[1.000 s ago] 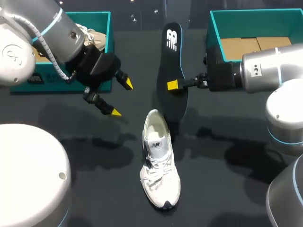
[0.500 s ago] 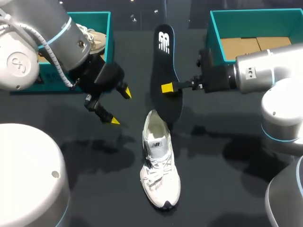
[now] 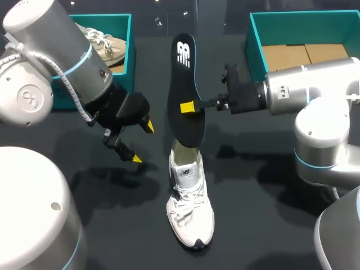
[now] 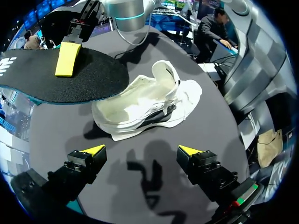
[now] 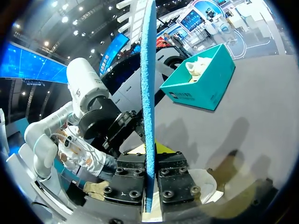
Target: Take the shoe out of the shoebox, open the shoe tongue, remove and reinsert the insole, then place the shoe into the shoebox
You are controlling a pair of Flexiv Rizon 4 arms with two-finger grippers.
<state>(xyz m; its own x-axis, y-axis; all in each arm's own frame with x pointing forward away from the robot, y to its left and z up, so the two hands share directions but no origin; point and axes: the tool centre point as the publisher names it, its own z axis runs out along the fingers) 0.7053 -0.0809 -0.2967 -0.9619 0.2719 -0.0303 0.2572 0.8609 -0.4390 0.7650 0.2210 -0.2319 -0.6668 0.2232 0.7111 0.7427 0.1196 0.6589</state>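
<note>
Rigid teal box (image 3: 254, 45), tabletop's far right corner: open, not yet refilled. White laced shoe (image 3: 190, 208), mid-tabletop: out, mouth gaping. Thin, flexible black insole (image 3: 184, 90): removed, pinched by my right gripper (image 3: 188, 108) above the heel; I judge reinsertion and boxing are left. Left gripper (image 3: 142, 142): spread wide, empty.

Two teal shoeboxes: left shoebox (image 3: 128, 50) and right shoebox (image 3: 304, 17). Two shoes: one white shoe (image 3: 190, 208) on the table, one beige shoe (image 3: 107, 45) inside the left shoebox. One black insole (image 3: 183, 95). Two arms, with two grippers: left gripper (image 3: 142, 142) and right gripper (image 3: 188, 107). Two yellow-tipped fingers apiece, four in all.
</note>
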